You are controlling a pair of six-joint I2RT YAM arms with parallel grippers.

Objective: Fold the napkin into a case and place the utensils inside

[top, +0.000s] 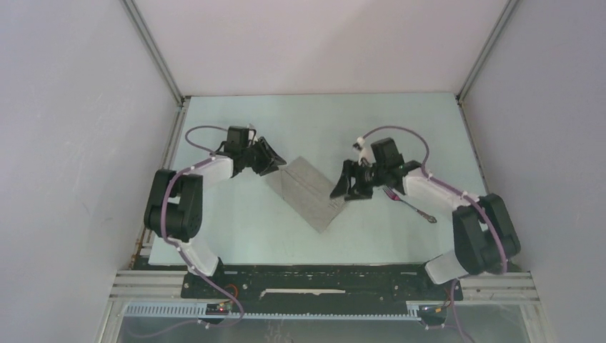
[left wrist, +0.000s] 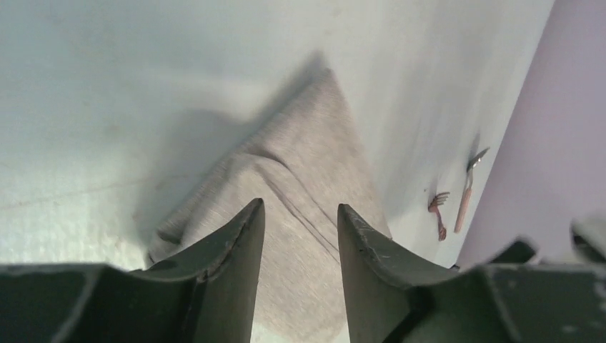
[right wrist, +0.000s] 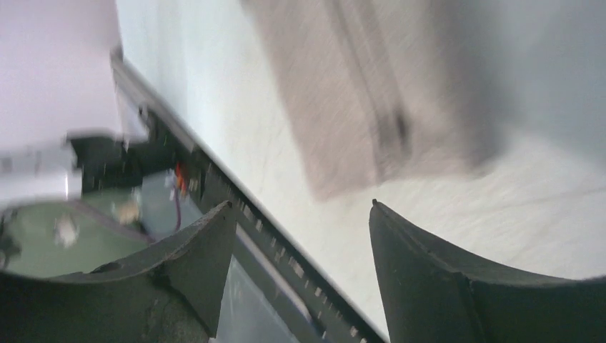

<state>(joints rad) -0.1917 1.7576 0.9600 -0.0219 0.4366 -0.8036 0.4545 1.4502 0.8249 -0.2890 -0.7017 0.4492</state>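
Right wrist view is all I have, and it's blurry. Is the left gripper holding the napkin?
Observer: No. The left gripper is open over one end of the napkin, with nothing clamped between its fingers.
Operator: Where are the utensils?
Observer: The fork and spoon lie side by side on the table, to the right of the napkin and apart from it, not inside.
Operator: How does the napkin lie overall?
Observer: From above it is a folded rectangle set diagonally mid-table. The left gripper is at its far-left edge and the right gripper at its right edge.
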